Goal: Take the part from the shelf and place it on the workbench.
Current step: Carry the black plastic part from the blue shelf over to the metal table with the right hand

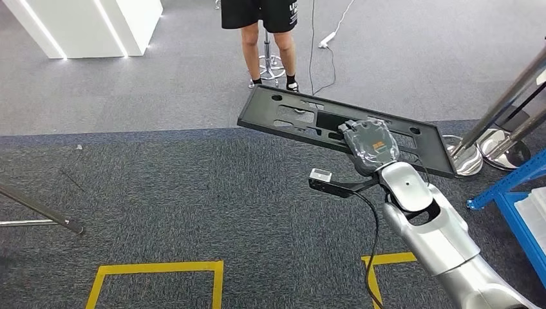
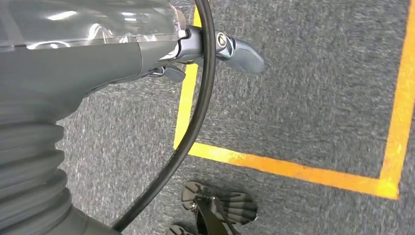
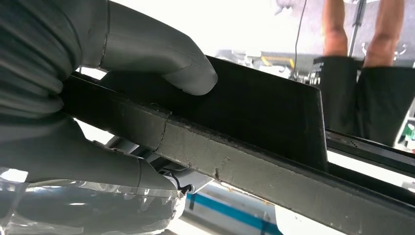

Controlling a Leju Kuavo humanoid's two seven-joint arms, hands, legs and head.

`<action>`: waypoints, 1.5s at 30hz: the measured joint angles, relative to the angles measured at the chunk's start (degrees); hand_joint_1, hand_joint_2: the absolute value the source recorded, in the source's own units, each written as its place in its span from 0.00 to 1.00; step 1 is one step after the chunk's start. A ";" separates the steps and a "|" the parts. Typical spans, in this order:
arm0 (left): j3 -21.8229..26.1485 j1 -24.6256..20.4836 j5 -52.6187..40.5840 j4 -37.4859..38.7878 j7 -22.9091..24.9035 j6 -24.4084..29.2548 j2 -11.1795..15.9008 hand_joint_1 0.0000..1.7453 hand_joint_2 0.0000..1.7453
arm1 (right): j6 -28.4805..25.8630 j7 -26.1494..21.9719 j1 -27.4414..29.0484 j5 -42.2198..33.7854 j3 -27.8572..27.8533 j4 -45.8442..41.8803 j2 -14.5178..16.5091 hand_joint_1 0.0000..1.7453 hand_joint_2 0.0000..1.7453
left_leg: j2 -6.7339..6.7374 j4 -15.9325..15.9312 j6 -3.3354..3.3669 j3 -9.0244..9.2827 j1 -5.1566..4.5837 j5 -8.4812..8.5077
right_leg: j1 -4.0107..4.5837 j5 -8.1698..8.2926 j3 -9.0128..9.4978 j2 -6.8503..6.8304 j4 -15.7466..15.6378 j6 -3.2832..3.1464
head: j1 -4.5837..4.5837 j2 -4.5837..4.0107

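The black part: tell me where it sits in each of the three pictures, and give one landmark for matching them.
Head view: the black part lies flat upper centre, gripped at its near edge by the right robot hand.
Right wrist view: its edge runs across, under the thumb.
Left wrist view: not in it.
Shared landmark: the person's legs beyond the part.

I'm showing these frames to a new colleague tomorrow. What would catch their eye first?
Most striking is the long black panel part with cut-outs, held out over the grey carpet by the right robot hand, whose thumb presses on its face in the right wrist view. Just beyond it a person's legs stand beside a stool. Yellow tape squares mark the floor nearest the robot.
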 joint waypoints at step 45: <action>-8.70 -2.14 -3.91 0.22 6.22 -6.15 1.19 0.00 1.00 | -0.31 0.41 20.96 0.47 -12.79 -16.56 -13.69 0.96 1.00 | -7.85 -4.28 2.58 3.40 -0.73 -0.23 | -1.27 0.28 -4.13 6.79 5.30 2.84 | -0.05 0.00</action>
